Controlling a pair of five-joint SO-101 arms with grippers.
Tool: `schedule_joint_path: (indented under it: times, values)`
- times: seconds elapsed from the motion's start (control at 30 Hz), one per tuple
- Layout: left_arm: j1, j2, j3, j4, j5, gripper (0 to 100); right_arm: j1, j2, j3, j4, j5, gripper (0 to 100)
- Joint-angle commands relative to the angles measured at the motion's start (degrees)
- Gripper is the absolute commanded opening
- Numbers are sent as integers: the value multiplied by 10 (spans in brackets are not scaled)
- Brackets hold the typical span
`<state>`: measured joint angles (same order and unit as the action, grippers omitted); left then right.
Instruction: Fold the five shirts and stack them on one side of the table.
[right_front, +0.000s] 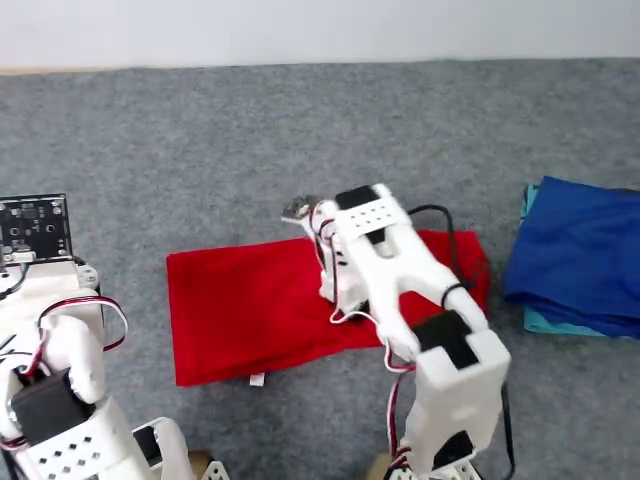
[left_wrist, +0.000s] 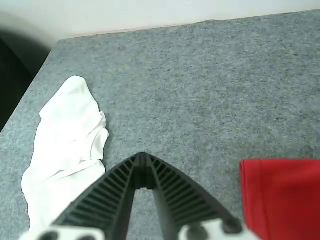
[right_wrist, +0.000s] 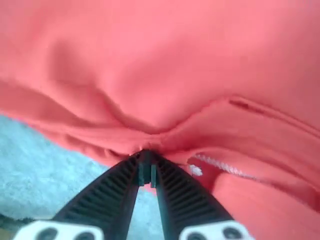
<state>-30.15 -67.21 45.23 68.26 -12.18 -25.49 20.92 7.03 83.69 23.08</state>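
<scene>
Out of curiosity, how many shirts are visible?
4. A red shirt mid-table, held by the right pincer; a blue shirt atop a teal shirt at the table's right; a white shirt crumpled by a table edge. Others may be hidden.

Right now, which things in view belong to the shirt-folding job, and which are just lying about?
Job: red shirt, pinched in the right tool; folded blue shirt on a teal shirt; crumpled white shirt.
Lying about: grey table cover under everything.
</scene>
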Motion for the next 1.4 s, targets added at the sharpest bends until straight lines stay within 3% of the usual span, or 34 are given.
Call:
schedule_joint_path:
  times: [0.0, 0.47, 0.8, 1.37]
  values:
    - [-1, -5, -24, 0, -2, 4, -18, -1, -18, -22, -11, 10]
    - [-1, -5, -22, 0, -2, 4, -66, 4, -144, 25, -17, 10]
    - [0, -5, -19, -4, -2, 4, -69, 80, -144, 70, -17, 10]
    - [1, -4, -19, -4, -4, 4, -81, 32, -92, 106, -14, 10]
